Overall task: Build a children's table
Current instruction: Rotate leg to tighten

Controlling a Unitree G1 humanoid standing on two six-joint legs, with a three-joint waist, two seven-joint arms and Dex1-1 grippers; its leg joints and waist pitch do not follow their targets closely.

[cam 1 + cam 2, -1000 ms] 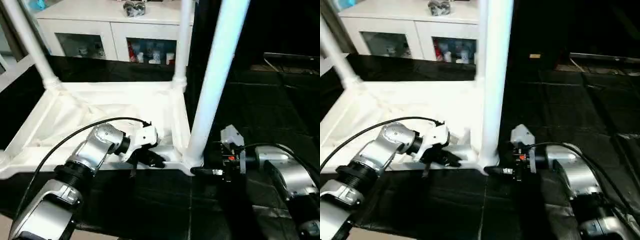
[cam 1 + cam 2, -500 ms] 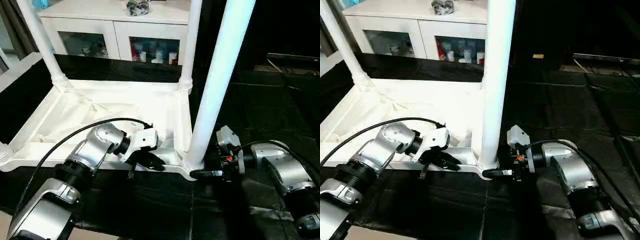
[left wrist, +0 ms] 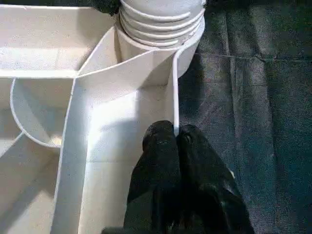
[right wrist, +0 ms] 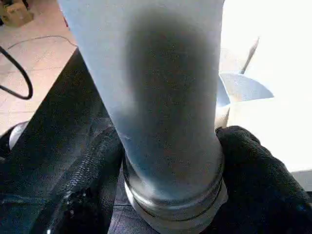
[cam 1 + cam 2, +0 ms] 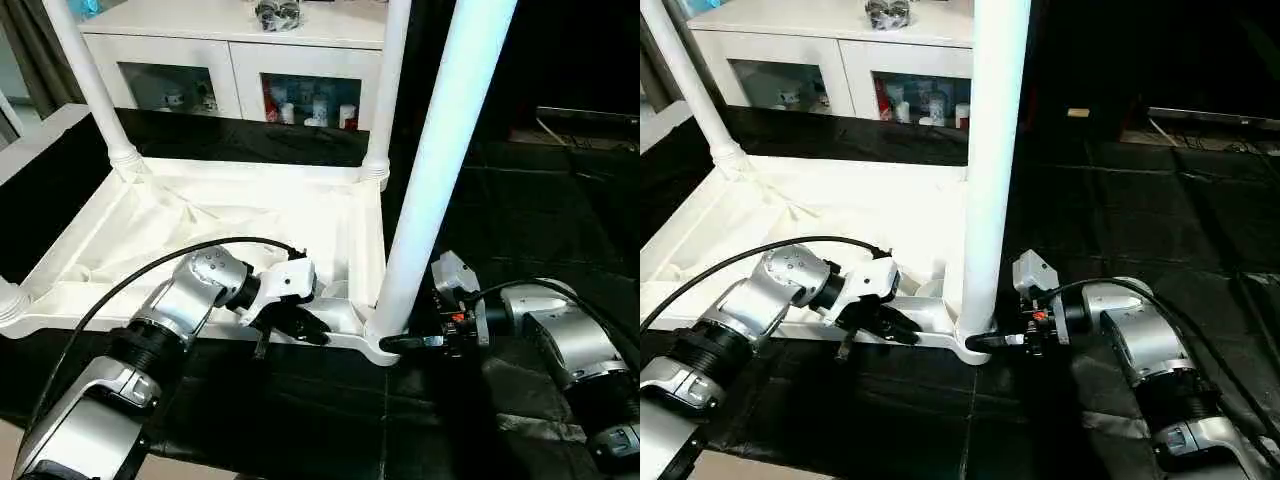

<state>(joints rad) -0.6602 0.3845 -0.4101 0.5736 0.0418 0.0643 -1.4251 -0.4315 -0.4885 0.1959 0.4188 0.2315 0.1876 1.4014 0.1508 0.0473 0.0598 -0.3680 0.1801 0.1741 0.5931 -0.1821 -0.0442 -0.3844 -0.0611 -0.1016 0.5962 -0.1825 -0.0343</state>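
Three legs upright in top's corner sockets; top inverted on black-covered table. Left end effector clamped on near rim. Right end effector clamped around leg base at near right corner. Risk: uneven twist cross-threading socket, tilting leg; rim slipping from pinch.

Leg tops beyond the upper edge
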